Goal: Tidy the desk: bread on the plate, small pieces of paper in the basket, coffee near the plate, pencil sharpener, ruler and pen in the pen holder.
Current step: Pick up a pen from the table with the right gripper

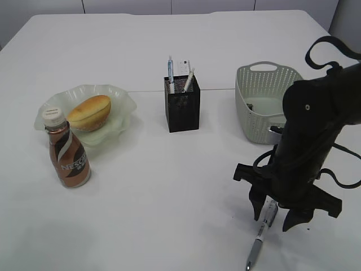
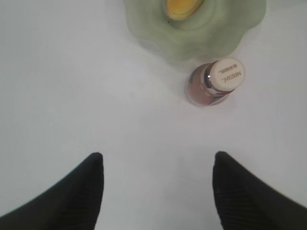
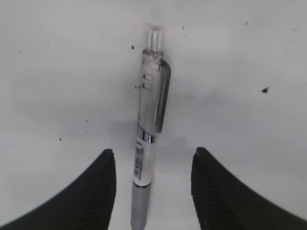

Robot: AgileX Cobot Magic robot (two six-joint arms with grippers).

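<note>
The right gripper straddles the pen, jaws apart. It should close squarely on the barrel. The left gripper hangs open.

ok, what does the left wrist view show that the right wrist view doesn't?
Only the left wrist view: the brown-and-silver Nescafe coffee bottle with its white cap, standing upright just off the wavy rim of the pale green translucent plate, which holds the golden-yellow bread. The left gripper hangs open over bare tabletop, holding nothing.

Only the right wrist view: a clear-and-silver click pen lying flat, between the fingers of the right gripper; neither finger visibly touches it.

Both: two black ribbed fingertips at the bottom edge and the plain white desk.
</note>
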